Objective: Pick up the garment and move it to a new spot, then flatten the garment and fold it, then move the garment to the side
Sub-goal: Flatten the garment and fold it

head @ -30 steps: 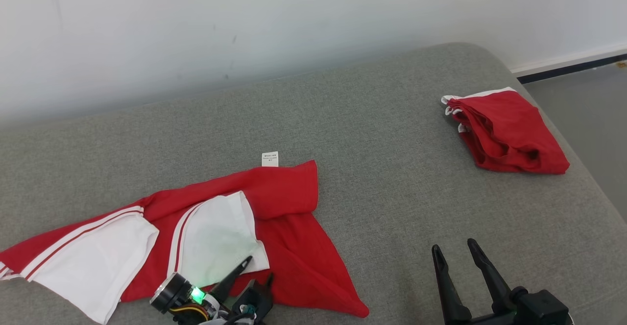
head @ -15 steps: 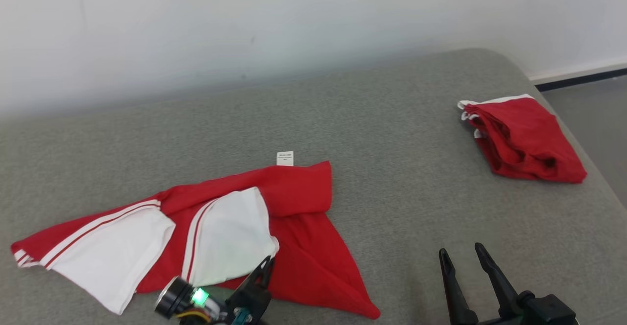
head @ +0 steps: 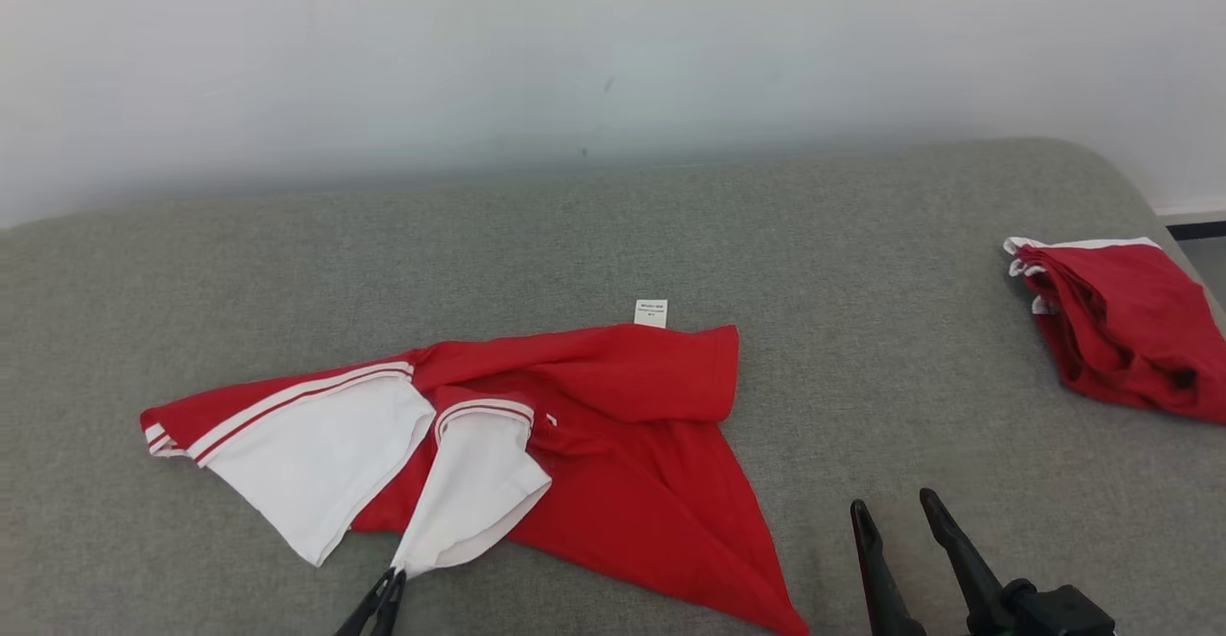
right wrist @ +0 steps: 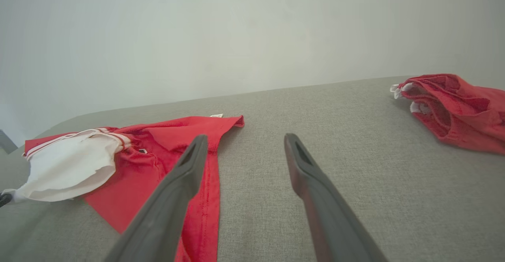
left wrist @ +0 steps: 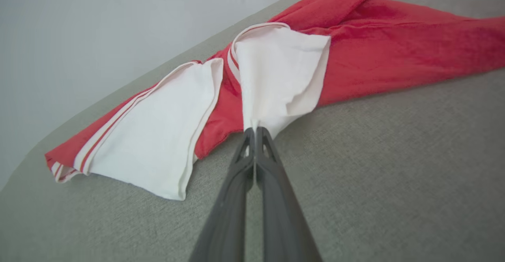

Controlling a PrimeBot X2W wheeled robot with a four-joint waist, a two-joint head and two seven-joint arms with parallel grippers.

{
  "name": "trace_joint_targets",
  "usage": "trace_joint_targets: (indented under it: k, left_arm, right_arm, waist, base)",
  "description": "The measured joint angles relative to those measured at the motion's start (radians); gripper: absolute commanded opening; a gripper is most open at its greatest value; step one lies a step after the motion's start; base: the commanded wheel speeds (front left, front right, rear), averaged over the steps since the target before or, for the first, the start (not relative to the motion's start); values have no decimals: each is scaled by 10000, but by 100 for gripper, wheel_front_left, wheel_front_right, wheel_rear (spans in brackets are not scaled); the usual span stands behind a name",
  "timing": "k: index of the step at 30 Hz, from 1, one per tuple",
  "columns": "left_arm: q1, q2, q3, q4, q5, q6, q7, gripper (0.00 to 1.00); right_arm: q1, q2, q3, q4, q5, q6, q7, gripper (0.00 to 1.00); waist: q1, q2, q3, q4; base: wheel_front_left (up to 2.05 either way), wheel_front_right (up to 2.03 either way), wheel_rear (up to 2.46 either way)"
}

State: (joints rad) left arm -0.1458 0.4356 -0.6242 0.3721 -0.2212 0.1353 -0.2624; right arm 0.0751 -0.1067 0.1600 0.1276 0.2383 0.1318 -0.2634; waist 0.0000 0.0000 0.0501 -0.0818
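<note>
Garment: crumpled on the near left of the grey padded surface, with one white tip pinched by the left gripper.
It looks like thin, soft knit, red with two white panels edged in striped trim. It is probably light and limp, so it would sag into a rope from any single hold. The coarse woven upholstery may drag on it and bunch it. The left gripper's fingers are pressed together on the near point of the right-hand white panel, drawing the cloth to a peak there. A second hold on the near-right red corner would probably spread it better. The right gripper is spread and empty at near right, clear of the cloth. A small white label sits at the garment's far edge, and a folded red pile lies far right.
</note>
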Motion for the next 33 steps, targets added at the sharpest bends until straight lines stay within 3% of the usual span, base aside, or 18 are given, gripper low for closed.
trace_joint_targets:
  k: [1,4,14,25,27,28,33]
  left_arm:
    - [80,90,50,-86,-36,81,0,20]
    - [255,301,224,-268,-136,213,0,0]
    - [282,330,506,-765,-261,579,0,0]
    - [278,286,623,-1197,-257,811,0,0]
    - [278,293,639,-1252,-257,855,0,0]
    - [278,297,644,-1287,-257,886,0,0]
    - [279,387,706,-1536,-257,1053,58,0]
  right_arm:
    - [2,-8,36,50,46,0,-2,100]
    - [62,-69,278,370,263,0,0,100]
    - [-3,-780,1935,2385,1315,0,2,100]
    - [-556,-1154,2777,3068,1471,0,0,100]
    - [-598,-1181,2794,3055,1383,0,0,43]
    - [-611,-1189,2786,3028,1381,0,0,0]
    - [-612,-1292,2859,2993,1448,0,0,0]
  waist:
    - [0,0,-10,79]
    - [0,0,-22,288]
    - [0,0,235,572]
    - [0,0,477,701]
    - [0,0,485,702]
    - [0,0,484,696]
    - [0,0,431,617]
  base:
    - [0,0,0]
    - [0,0,0]
    - [0,0,0]
    - [0,0,0]
    - [0,0,0]
    - [0,0,0]
    - [0,0,0]
